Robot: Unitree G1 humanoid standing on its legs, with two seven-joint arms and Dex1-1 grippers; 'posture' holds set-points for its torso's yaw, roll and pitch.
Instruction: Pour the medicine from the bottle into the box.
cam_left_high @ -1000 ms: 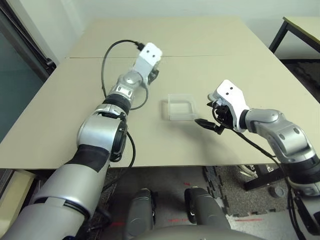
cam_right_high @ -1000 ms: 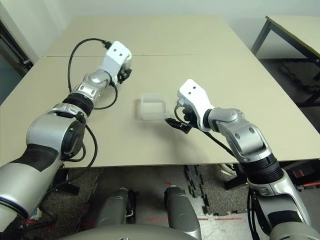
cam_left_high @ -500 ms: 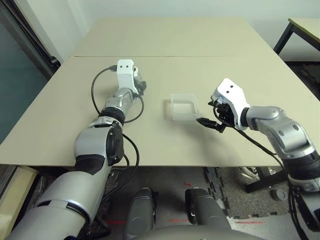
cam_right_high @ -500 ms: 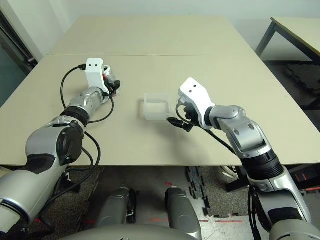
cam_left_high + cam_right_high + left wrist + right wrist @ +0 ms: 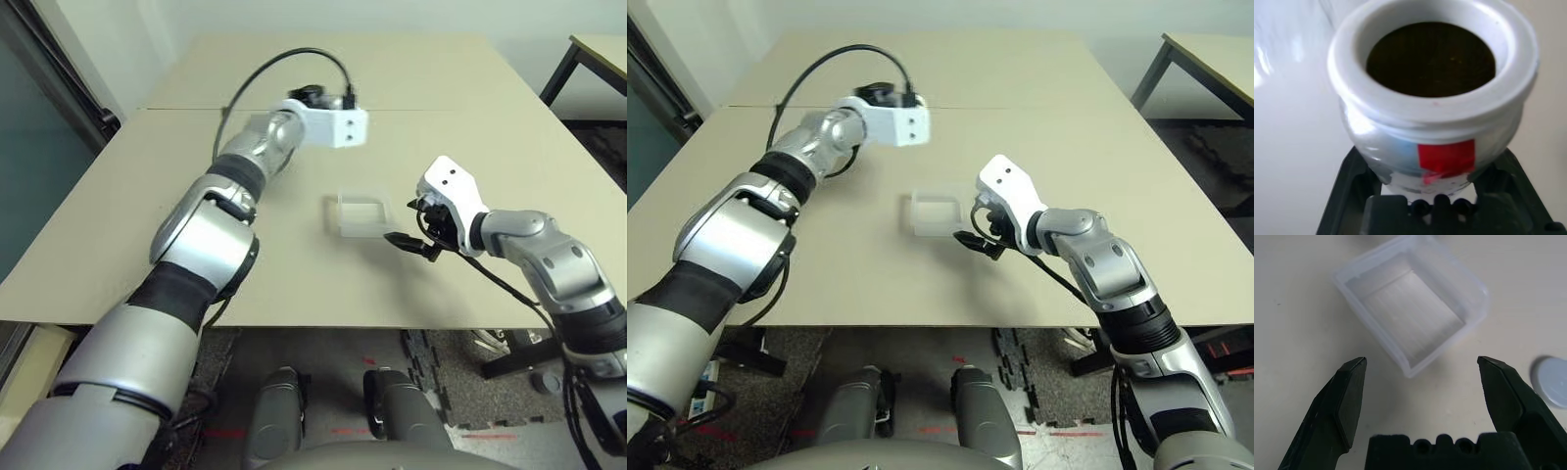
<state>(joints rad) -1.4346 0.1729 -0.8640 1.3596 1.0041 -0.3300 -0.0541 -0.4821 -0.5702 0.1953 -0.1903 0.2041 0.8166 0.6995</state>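
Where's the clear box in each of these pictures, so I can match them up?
Left eye: right of centre, on the table, beside the right gripper; the box.
Right eye: near the centre, again just left of that gripper.
Left wrist: can't tell; a blurred clear patch lies beyond the bottle.
Right wrist: ahead of the open fingers, close to the round grey cap.
Shared landmark: the pale tabletop.
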